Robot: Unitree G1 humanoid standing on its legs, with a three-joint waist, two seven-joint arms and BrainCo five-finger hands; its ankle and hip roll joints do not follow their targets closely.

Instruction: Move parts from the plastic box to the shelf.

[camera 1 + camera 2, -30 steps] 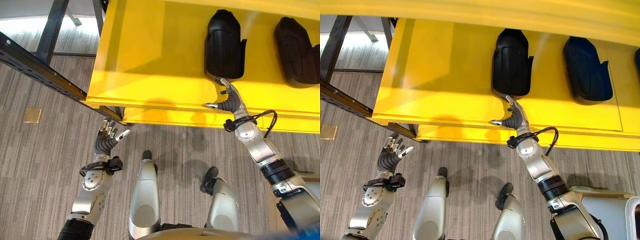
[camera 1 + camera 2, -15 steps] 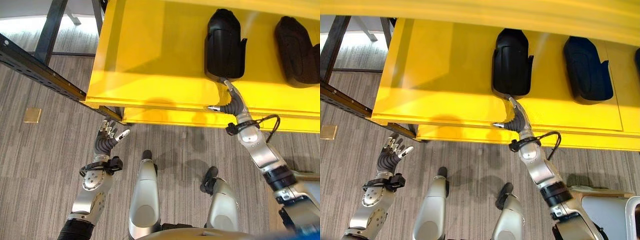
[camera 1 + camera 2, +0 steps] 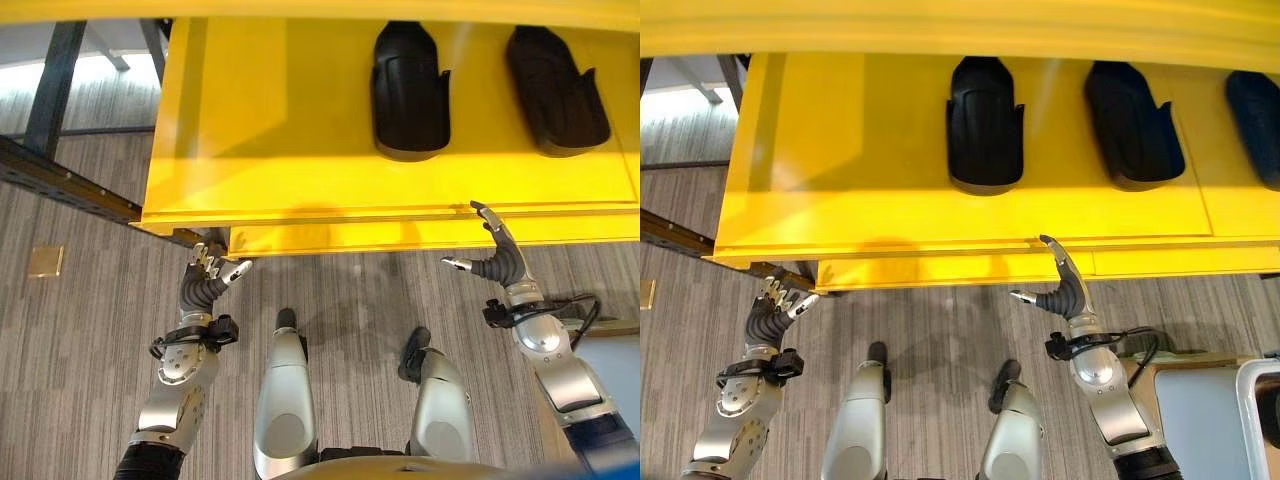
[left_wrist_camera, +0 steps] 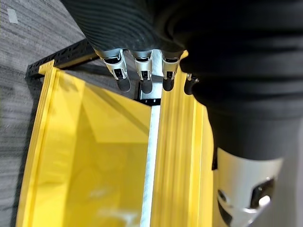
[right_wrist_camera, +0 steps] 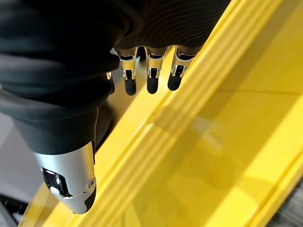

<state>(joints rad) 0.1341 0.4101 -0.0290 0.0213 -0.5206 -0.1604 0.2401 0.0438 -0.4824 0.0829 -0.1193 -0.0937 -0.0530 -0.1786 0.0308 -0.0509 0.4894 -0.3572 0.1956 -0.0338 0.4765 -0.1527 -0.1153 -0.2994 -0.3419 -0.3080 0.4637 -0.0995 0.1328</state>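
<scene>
Both hands hang over the grey carpet (image 3: 80,330) in front of the yellow shelf (image 3: 280,130), and neither one holds anything. Nearest, on the robot's left, the left hand (image 3: 205,280) is raised with its fingers loosely spread and the thumb sticking out to the side; its fingertips come just under the shelf's front left corner without clearly touching it. In the left wrist view the dark-tipped fingers (image 4: 143,75) lie in a straight row, pointing at the shelf's edge.

On the other side the right hand (image 3: 495,255) is lifted in the same relaxed way — fingers straight and reaching up to the shelf's front lip, thumb held out to the side. Its own wrist view shows the fingers (image 5: 152,75) side by side above the yellow ribbed rim, closed on nothing.

Farther back, on the shelf's top, two black moulded parts lie well apart from the hands: one part (image 3: 410,90) near the middle and a second part (image 3: 555,90) just to its right. The right eye view shows the edge of a third part (image 3: 1258,125) farther right — cut off by the frame. Left of the shelf, a dark metal rail (image 3: 60,185) with holes runs across the floor.
</scene>
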